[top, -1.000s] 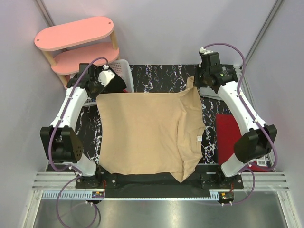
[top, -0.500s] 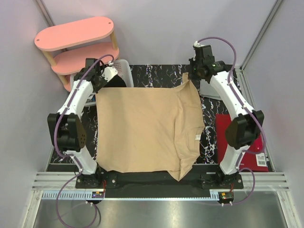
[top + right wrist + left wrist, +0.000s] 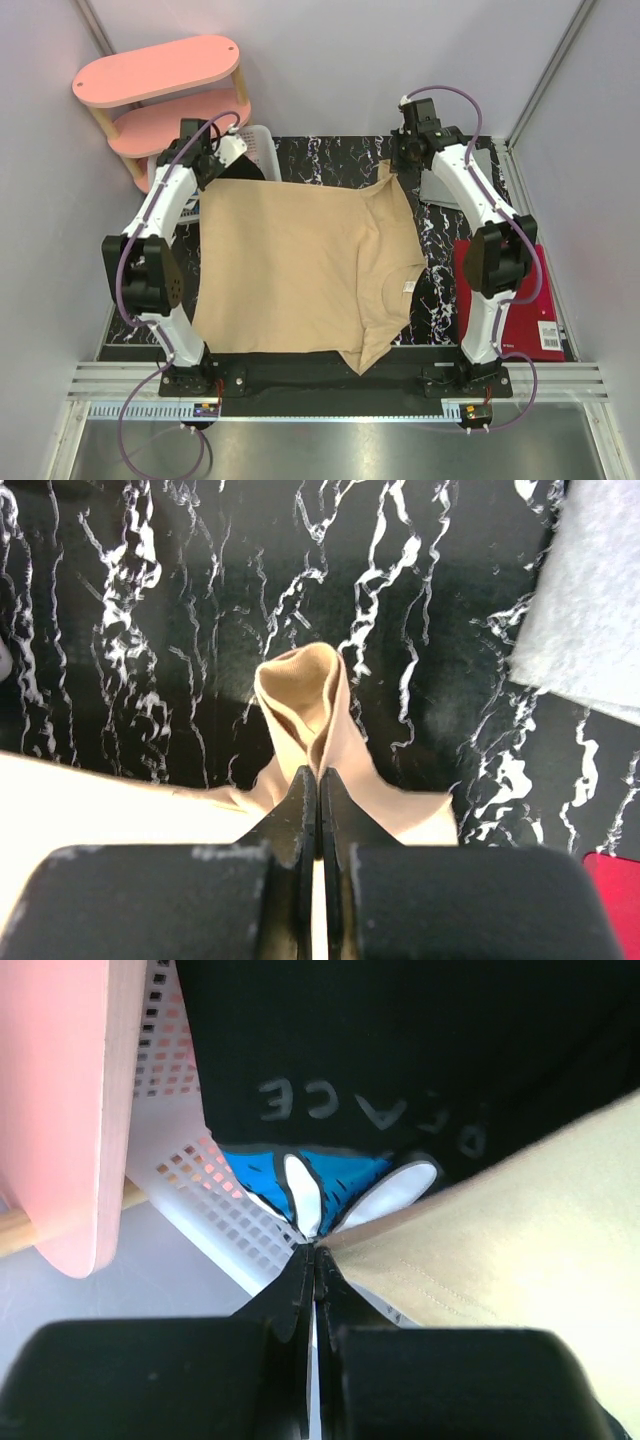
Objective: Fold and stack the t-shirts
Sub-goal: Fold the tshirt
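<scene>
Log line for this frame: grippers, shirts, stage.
left gripper: shut on tan t-shirt, far-left corner | right gripper: shut on it, far-right edge | stage: spread out, no stack yet | grey t-shirt: untouched

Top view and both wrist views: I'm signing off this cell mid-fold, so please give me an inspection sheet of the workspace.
Surface: black marbled table, mostly covered by cloth.
Job's things: tan t-shirt spread wide, its far corners pinched; light grey t-shirt lies at the far right.
Clutter: red folder at the right edge, partly under the right arm; white basket at far left, holding a dark printed garment.
Grippers: left gripper shut on the tan shirt's far left corner; right gripper shut on its far right corner.
Cables: purple cables loop along both arms.
Surroundings: pink shelf at far left; plain walls.
</scene>
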Motion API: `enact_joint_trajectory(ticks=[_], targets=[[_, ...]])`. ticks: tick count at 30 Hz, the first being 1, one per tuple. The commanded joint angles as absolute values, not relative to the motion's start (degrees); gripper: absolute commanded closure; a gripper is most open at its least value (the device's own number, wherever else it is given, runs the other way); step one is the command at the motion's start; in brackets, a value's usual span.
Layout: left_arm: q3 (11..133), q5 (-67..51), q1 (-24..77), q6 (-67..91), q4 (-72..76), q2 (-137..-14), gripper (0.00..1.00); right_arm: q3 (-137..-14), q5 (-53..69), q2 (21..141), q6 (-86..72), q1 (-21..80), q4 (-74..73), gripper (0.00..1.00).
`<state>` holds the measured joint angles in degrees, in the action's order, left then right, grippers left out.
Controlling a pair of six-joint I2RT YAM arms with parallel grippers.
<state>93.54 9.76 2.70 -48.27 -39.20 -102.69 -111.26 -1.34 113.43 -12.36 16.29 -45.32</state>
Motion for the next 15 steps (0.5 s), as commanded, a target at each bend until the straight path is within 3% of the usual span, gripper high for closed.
enact_joint_trajectory(ticks=[1,15], targets=[[87.4,8.8,2.9,-49.0,-36.8,-93.2,1.00,-107.7,3.3,106.9,-13.5,16.3,-44.1,1.00],[69.2,7.4,3.0,-49.6,-32.4,-83.4,1.00,-89.0,2.4,92.7,-18.3,28.0,-43.3,1.00]])
